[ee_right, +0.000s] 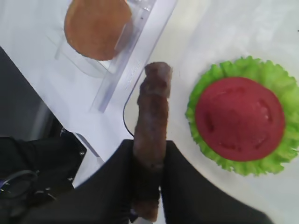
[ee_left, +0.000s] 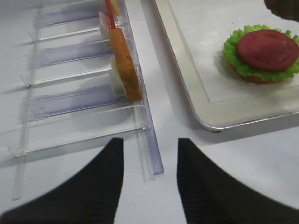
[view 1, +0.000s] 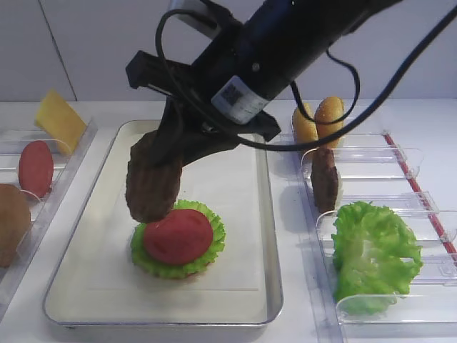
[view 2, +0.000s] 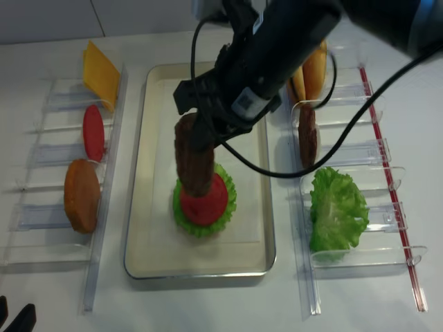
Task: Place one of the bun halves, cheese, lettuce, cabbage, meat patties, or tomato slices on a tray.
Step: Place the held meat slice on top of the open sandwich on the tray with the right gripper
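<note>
The right tool (view 1: pixel 153 182) is closed on one meat patty (view 1: pixel 151 182), which hangs on its edge between the two black fingers (ee_right: pixel 112 186), above the tray (view 1: pixel 264 214). Just below and beside the patty, a tomato slice (view 1: pixel 178 236) lies on a lettuce leaf (view 1: pixel 211 246) with a bun half under it; the patty's lower edge is close to this stack, and I cannot tell if they touch. To the right of the tool, in the clear racks (view 1: pixel 400 161), stand the second patty (view 1: pixel 325 179), two bun halves (view 1: pixel 328 114) and loose lettuce (view 1: pixel 371 254). To its left are a cheese slice (view 1: pixel 61 118), another tomato slice (view 1: pixel 36 168) and a bun half (view 1: pixel 13 221). The left tool (ee_left: pixel 147 186) is open and empty, well above the worktop (ee_left: pixel 224 158) near the left rack's (ee_left: pixel 84 100) end.
</note>
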Tool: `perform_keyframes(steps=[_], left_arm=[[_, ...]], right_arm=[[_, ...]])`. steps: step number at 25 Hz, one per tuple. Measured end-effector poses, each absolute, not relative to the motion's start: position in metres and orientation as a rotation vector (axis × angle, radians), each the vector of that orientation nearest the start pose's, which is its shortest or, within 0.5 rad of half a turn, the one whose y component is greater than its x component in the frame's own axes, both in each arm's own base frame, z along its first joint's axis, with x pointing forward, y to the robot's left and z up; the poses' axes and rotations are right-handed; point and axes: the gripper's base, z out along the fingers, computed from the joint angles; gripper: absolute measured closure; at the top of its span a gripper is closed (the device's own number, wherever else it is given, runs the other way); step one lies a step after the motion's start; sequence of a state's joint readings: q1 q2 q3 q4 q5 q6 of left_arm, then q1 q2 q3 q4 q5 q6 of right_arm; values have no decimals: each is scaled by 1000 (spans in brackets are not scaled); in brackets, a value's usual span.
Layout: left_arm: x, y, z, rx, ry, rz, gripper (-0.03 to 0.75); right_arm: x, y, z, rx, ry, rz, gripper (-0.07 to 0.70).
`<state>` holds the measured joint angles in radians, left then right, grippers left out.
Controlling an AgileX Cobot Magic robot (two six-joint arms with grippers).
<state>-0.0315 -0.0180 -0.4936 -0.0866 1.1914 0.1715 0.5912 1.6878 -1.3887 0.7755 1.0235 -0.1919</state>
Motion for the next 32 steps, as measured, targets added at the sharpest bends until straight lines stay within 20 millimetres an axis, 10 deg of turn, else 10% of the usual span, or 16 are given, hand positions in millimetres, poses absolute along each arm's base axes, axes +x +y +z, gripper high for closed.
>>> perform_keyframes(steps=[8,32], left_arm=[[-13,-7,265,231,2148,-25,459],[-13,-7,266,230,2146,-25,461]], right_arm=[[258,253,272,-553,2455,1463,460],[261,208,217,-208,2425,1608,460]])
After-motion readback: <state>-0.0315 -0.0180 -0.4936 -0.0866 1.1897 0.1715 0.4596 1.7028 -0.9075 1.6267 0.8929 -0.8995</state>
